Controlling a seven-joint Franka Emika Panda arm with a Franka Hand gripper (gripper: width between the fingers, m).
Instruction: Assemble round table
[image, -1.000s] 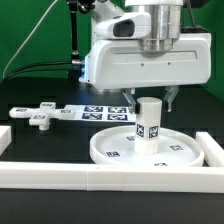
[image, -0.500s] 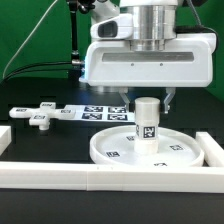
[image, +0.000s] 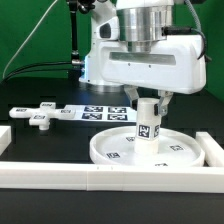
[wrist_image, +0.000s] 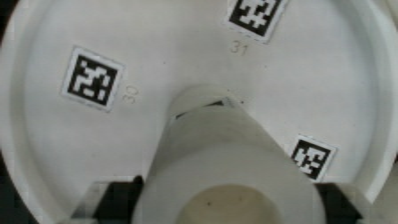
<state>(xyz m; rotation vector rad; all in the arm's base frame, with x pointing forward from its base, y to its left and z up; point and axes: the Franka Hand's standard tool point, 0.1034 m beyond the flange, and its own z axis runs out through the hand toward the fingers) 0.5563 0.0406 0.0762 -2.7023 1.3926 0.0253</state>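
The large round disc (image: 112, 150) lies flat on the black table, tags up. The short thick cylinder leg (image: 149, 122) stands upright at its centre. My gripper (image: 149, 101) comes straight down over the leg, with a finger close against each side of its top. In the wrist view the leg (wrist_image: 222, 140) fills the space between my black pads (wrist_image: 119, 195), and the disc (wrist_image: 160, 50) spreads out beyond it. My gripper (wrist_image: 222, 200) is shut on the leg. The small cross-shaped foot (image: 40, 120) lies loose at the exterior view's left.
The marker board (image: 90, 112) lies flat behind the disc. White border rails run along the front (image: 100, 176), the exterior view's right (image: 212, 150) and left (image: 4, 134). A dark stand with cables rises at the back.
My hand has turned about its vertical axis over the leg. The fingers, against the leg a second ago, still sit against its sides. Leg and disc stay in place.
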